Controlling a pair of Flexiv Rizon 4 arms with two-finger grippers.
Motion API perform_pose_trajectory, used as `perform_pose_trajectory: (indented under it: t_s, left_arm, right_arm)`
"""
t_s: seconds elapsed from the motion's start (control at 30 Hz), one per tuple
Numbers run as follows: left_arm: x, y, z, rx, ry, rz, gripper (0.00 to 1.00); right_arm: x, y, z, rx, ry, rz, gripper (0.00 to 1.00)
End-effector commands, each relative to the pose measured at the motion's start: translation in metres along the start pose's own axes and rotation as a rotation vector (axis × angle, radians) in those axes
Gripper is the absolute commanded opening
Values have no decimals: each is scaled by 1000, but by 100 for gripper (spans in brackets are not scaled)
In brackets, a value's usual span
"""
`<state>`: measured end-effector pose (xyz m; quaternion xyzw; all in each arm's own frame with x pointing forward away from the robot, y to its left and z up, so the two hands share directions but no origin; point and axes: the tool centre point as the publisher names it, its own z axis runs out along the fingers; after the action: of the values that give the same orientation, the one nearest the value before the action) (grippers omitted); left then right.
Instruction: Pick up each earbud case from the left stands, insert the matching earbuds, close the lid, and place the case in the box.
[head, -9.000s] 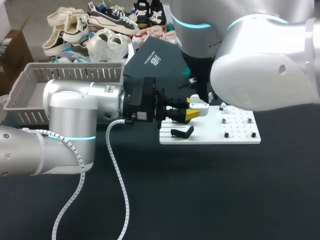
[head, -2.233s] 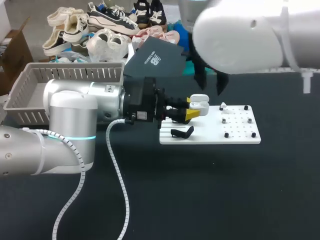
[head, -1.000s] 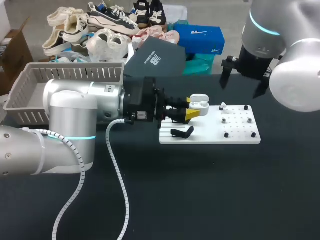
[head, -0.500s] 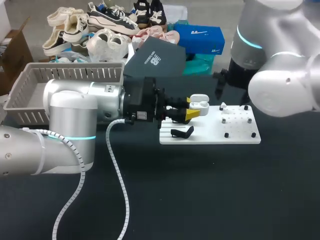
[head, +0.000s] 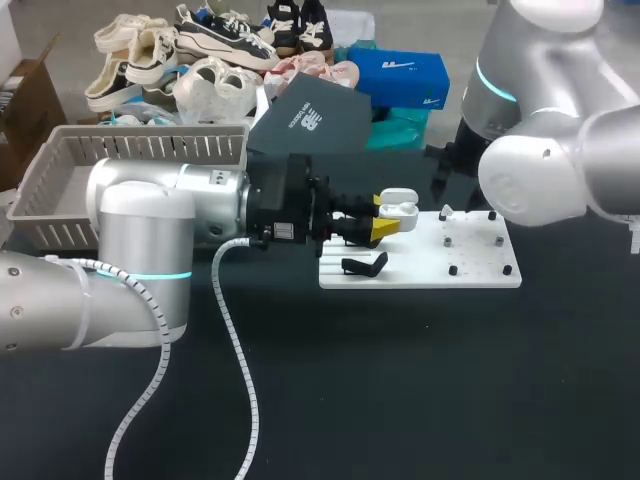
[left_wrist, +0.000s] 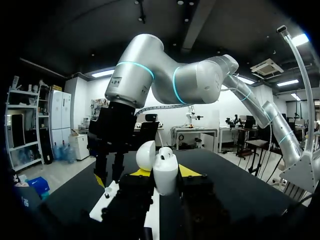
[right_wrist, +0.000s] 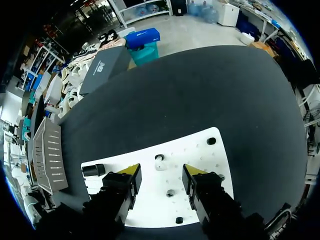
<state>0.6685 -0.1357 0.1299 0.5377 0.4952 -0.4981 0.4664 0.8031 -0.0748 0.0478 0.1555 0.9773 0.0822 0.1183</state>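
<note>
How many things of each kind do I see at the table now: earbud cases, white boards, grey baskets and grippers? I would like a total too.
Earbud case: 1
White board: 1
Grey basket: 1
Grippers: 2, the left gripper and the right gripper
Total: 5

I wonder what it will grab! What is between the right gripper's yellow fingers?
The right wrist view shows a small white earbud on the white board, ahead of the open right gripper, in line with its finger gap.
</note>
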Motion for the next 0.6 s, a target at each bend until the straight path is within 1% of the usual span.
perform_pose_trajectory:
  t_s: [0.03,0.23,0.6]
  left_arm:
    - [0,1,0,1,1,0,0]
    - [0,1,0,1,1,0,0]
    - [0,1,0,1,1,0,0]
  right_arm:
    - [-1,-2,4,-18,10,2,49]
    - [5,-4,3,-59,15,10,48]
    - [7,-6,12,-77,22,41,46]
